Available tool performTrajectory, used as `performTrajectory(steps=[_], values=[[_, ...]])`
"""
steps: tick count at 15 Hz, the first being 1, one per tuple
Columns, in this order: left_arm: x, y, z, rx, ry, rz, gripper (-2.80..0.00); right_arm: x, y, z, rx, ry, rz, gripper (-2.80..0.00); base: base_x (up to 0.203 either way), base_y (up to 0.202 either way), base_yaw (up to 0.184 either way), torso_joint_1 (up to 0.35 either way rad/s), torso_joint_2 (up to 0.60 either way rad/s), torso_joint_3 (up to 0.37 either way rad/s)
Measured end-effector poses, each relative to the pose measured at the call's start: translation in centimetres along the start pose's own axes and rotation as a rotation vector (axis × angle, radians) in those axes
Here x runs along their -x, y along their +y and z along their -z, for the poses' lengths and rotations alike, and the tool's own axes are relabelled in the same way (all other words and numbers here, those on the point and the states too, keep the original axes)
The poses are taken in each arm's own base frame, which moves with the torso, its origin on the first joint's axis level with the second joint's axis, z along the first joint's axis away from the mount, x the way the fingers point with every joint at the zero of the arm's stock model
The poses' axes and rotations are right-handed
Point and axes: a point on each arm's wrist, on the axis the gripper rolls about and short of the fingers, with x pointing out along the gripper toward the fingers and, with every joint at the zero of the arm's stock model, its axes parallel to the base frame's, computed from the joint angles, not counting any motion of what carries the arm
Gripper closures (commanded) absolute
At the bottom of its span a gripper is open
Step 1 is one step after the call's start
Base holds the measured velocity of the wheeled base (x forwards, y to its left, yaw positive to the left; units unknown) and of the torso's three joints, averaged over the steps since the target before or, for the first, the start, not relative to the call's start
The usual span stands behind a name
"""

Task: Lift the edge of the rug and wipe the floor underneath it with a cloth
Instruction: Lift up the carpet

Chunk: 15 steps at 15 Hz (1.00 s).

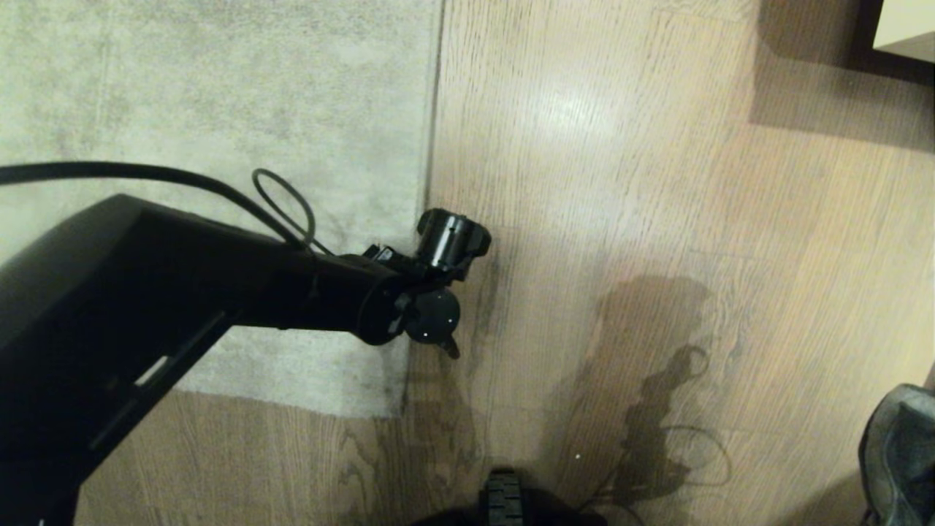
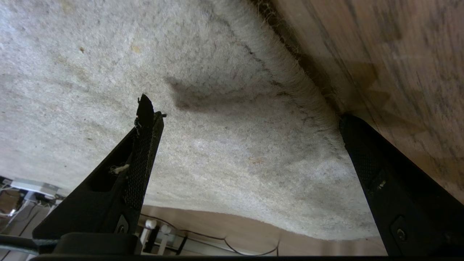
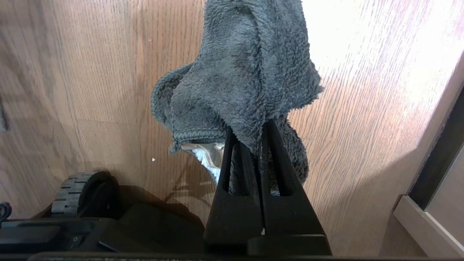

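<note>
The pale grey rug [image 1: 219, 95] lies flat at the left, its straight right edge running down to a near corner on the wood floor [image 1: 621, 183]. My left gripper [image 2: 246, 108] hangs low over that edge, just above the corner, and is open wide. One finger [image 2: 141, 152] stands over the pile; the other finger [image 2: 377, 174] sits right at the seam between the rug [image 2: 217, 90] and the floor [image 2: 398, 54]. Nothing is between them. My right gripper [image 3: 250, 128] is shut on the dark grey cloth [image 3: 239, 72], which hangs above the floor [image 3: 90, 72]. The cloth [image 1: 902, 453] shows at the head view's lower right edge.
Dark furniture [image 1: 898, 44] stands at the far right corner. My base's wheel [image 1: 504, 497] is at the near edge, also a wheel [image 3: 72, 192] in the right wrist view across from a pale furniture frame [image 3: 427, 214]. The left arm's cable [image 1: 146, 174] loops over the rug.
</note>
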Motion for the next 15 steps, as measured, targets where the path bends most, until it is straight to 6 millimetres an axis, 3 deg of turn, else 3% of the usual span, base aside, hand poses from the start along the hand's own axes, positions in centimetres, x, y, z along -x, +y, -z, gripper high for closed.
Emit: performTrajectory(steps=[3,9,15], values=[[-0.5,0.5,1.5,-0.031,0.043,-0.005,-2.8,0.0,0.0,0.0,0.0,0.0,-0.001,0.0,0.0,0.0,0.0,0.0,0.0,0.0],[-0.6,1.6,2.8,-0.041,0.073,-0.015,-2.8,0.0,0.0,0.0,0.0,0.0,-0.001,0.0,0.0,0.0,0.0,0.0,0.0,0.0],[1.2,1.7,0.9,0.001,0.006,-0.004,-2.8,0.0,0.0,0.0,0.0,0.0,-0.001,0.0,0.0,0.0,0.0,0.0,0.0,0.0]])
